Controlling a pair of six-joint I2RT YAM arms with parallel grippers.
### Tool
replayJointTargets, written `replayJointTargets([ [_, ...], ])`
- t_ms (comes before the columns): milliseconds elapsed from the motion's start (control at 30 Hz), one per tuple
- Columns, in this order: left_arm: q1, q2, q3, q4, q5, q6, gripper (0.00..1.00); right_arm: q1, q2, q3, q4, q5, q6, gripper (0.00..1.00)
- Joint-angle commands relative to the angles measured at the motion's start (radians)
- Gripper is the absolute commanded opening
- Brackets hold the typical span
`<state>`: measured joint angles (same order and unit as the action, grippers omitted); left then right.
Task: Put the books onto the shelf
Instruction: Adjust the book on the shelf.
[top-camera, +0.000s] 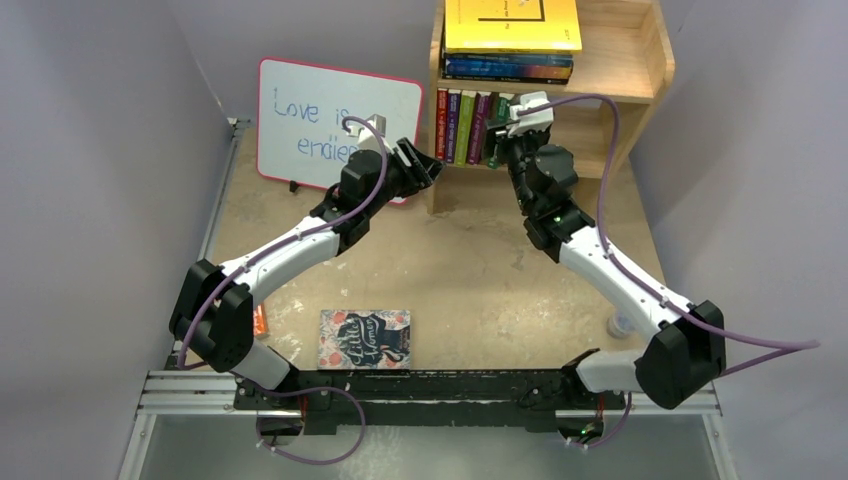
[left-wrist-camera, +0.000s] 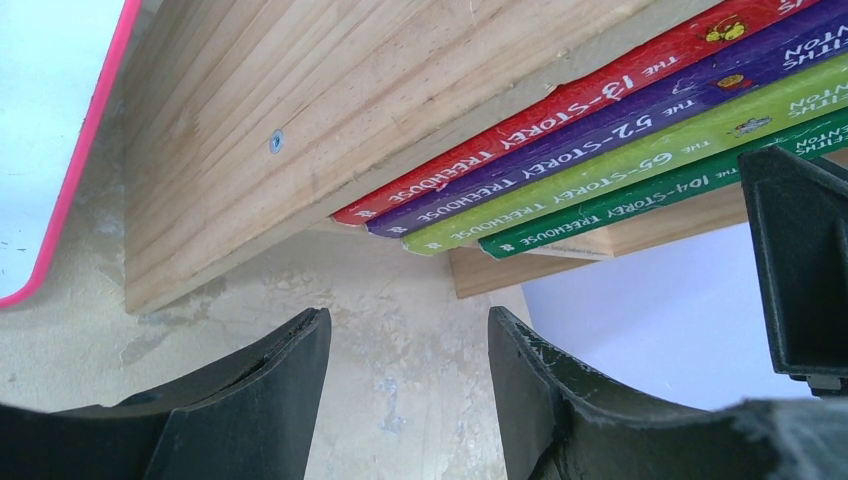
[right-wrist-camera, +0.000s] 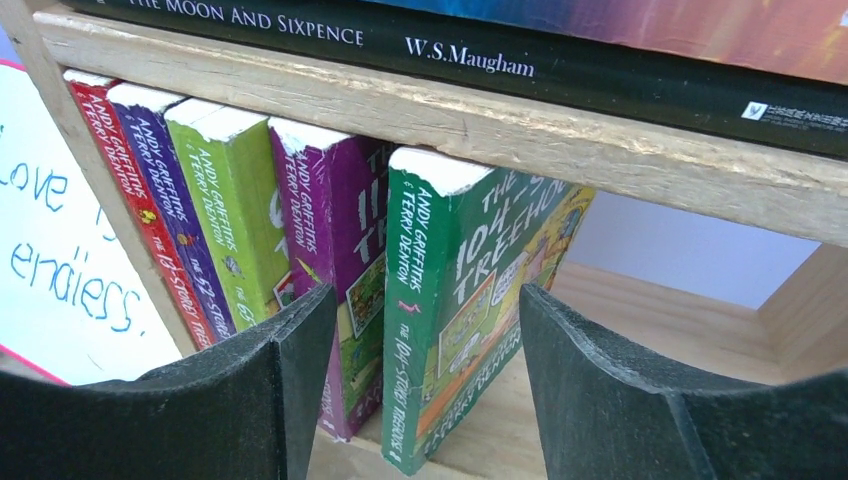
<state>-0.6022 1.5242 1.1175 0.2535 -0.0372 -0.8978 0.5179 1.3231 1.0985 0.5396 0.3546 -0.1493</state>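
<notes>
The wooden shelf stands at the back. A flat stack of books topped by a yellow one lies on its upper tier. Several books stand upright on the lower tier. My right gripper is open at that row. Its fingers straddle the green book with a gap on each side. My left gripper is open over bare table beside the shelf's left side panel. The floral "Little Women" book lies flat near the front edge.
A pink-edged whiteboard leans just left of the shelf, close behind my left gripper. A small orange thing sits by the left arm's base. A small pale object lies near the right arm. Grey walls close in on both sides.
</notes>
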Motion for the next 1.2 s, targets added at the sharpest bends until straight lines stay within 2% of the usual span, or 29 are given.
replayJointTargets([
  [0, 0.009, -0.041, -0.002, 0.044, 0.013, 0.000, 0.58, -0.002, -0.065, 0.020, -0.013, 0.027, 0.036, 0.70],
  [233, 0.009, -0.049, -0.002, 0.031, 0.012, 0.008, 0.58, -0.004, -0.120, 0.012, -0.097, -0.031, 0.098, 0.74],
  [433, 0.017, -0.091, -0.006, -0.064, -0.030, 0.040, 0.58, -0.006, -0.217, 0.006, -0.220, -0.098, 0.178, 0.75],
  [567, 0.024, -0.151, -0.022, -0.219, -0.086, 0.093, 0.59, -0.006, -0.312, -0.021, -0.336, -0.144, 0.253, 0.75],
  [733, 0.059, -0.255, -0.062, -0.517, -0.233, 0.188, 0.65, -0.006, -0.415, -0.077, -0.481, -0.188, 0.374, 0.74],
  [833, 0.167, -0.304, -0.076, -0.706, -0.312, 0.201, 0.69, -0.005, -0.438, -0.100, -0.518, -0.211, 0.402, 0.72],
  [967, 0.389, -0.342, -0.087, -0.903, -0.420, 0.230, 0.76, -0.004, -0.428, -0.162, -0.493, -0.345, 0.428, 0.71],
  [1100, 0.676, -0.359, -0.130, -0.970, -0.437, 0.247, 0.78, 0.026, -0.361, -0.209, -0.445, -0.413, 0.491, 0.70],
  [1167, 0.746, -0.354, -0.156, -0.961, -0.489, 0.211, 0.80, 0.062, -0.328, -0.232, -0.402, -0.412, 0.521, 0.70],
])
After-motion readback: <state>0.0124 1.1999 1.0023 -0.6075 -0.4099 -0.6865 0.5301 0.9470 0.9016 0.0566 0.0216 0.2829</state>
